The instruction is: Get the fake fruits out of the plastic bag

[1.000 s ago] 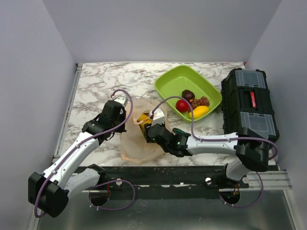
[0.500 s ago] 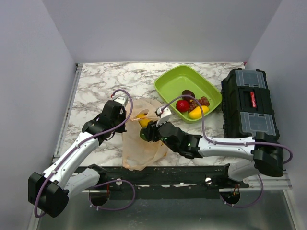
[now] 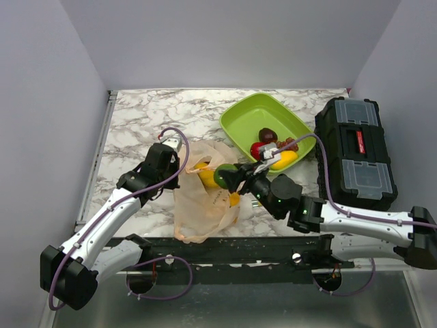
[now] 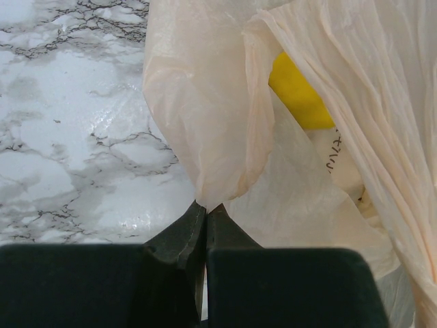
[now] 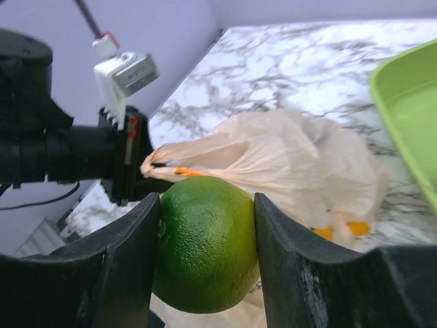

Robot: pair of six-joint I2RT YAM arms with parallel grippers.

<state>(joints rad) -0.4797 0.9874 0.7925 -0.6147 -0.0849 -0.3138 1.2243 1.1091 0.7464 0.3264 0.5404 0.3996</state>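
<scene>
The marble table fills the middle of the top view, and the lime-green tray sits on its far right part. A black toolbox lies just to the right of the tray. The plastic bag is crumpled on the table to the left of the tray and nearer the arm bases, close to the tray's near-left corner without touching it. The left gripper, farther left of the tray than the bag's mouth, has its fingers pressed together on a fold of the bag's rim, holding the film up. The right gripper hangs between the bag's mouth and the tray's near edge, its fingers clamped on either side of a round green fruit that is clear of the bag. Inside the tray, toward its near right side, lie a red apple, a dark plum, a yellow piece and a small bunch of grapes. A yellow fruit shows through the bag's opening on the side facing the tray.
</scene>
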